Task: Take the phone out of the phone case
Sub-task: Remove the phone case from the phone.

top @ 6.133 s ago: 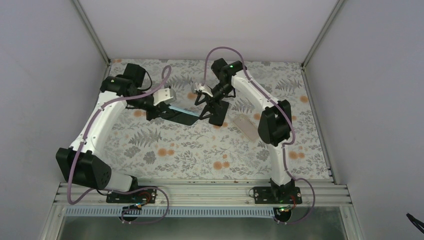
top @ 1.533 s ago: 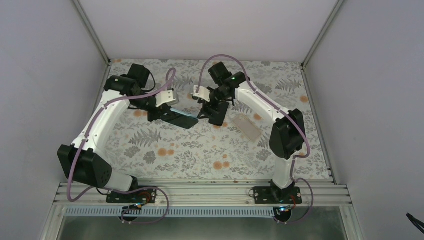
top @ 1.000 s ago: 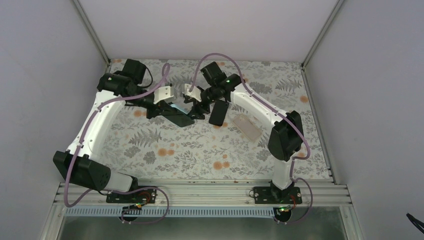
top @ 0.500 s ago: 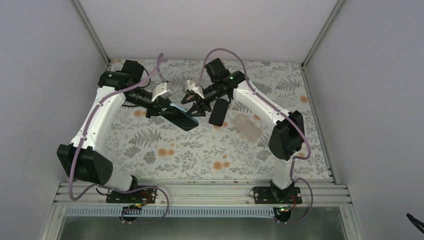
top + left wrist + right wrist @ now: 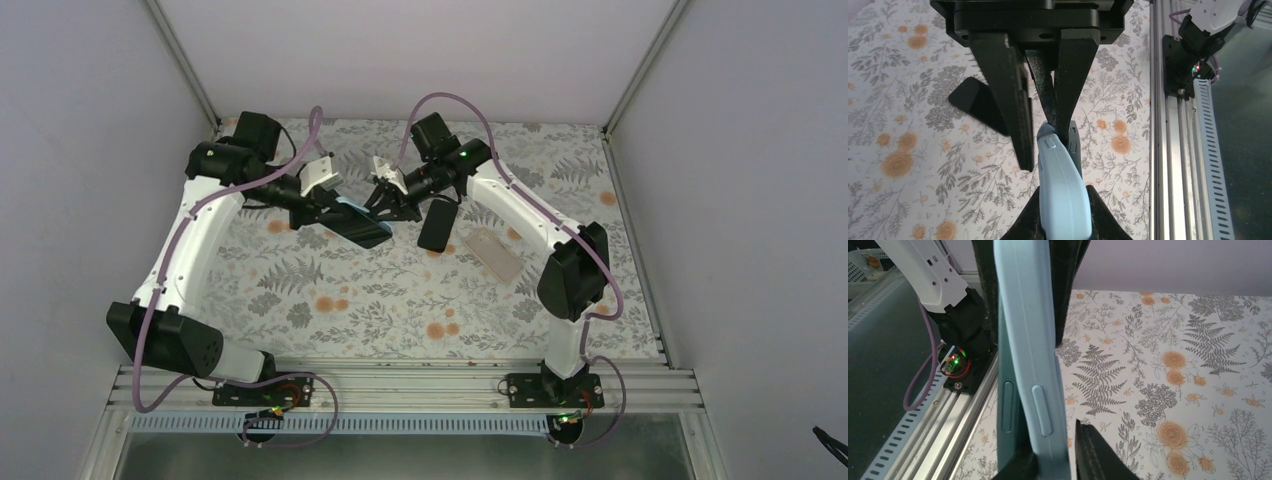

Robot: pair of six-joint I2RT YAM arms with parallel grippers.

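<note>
The phone in its light blue phone case (image 5: pixel 358 222) hangs tilted above the table, between the two arms. My left gripper (image 5: pixel 333 211) is shut on its left end. In the left wrist view the dark slab sits pinched between the fingers (image 5: pixel 1045 150), and the blue phone case (image 5: pixel 1064 197) bows away from the grey phone edge (image 5: pixel 1074 145). My right gripper (image 5: pixel 388 204) is closed round the other end. In the right wrist view its fingers (image 5: pixel 1050 452) flank the phone case (image 5: pixel 1033 340); a thin gap shows at the right finger.
A black slab (image 5: pixel 437 223) lies flat on the floral table just right of the grippers, also visible in the left wrist view (image 5: pixel 973 102). A pale clear case (image 5: pixel 494 254) lies further right. Aluminium rails (image 5: pixel 400 385) run along the near edge.
The right gripper swung left off the black slab to the cased phone's free end, and its jaws closed round it. The left arm raised and tilted the phone slightly.
</note>
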